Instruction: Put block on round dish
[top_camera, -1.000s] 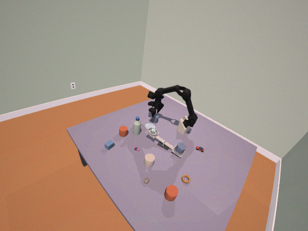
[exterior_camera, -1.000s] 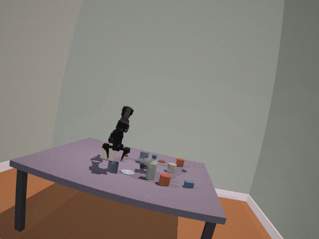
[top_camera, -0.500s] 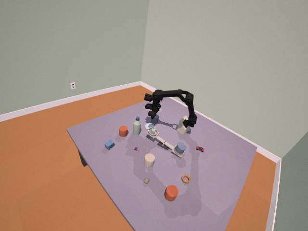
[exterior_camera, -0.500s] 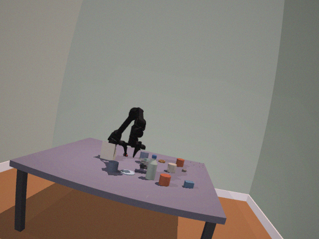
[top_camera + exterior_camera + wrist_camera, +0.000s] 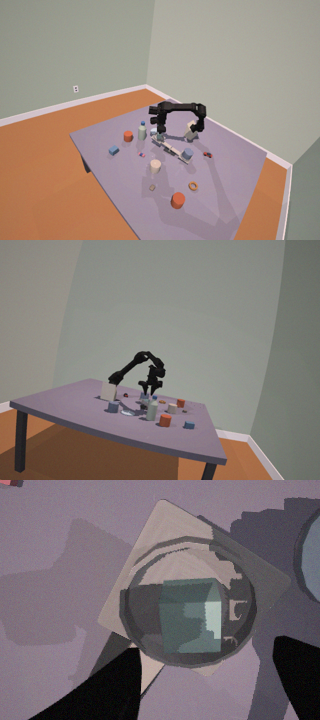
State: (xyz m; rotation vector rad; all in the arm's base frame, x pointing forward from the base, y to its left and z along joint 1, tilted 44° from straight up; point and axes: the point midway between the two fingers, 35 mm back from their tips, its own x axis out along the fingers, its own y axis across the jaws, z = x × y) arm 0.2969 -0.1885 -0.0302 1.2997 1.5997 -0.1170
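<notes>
The claw [image 5: 148, 394] [image 5: 208, 654] hung open above the teal block [image 5: 159, 136] [image 5: 191, 617], which sat on the balance's raised-looking end [image 5: 153, 137] [image 5: 162, 517]; it seemed best lowered straight, centred, then closed gently.

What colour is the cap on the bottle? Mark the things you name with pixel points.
The cap [image 5: 142, 123] [image 5: 154, 397] is blue; the top view shows it best.
</notes>
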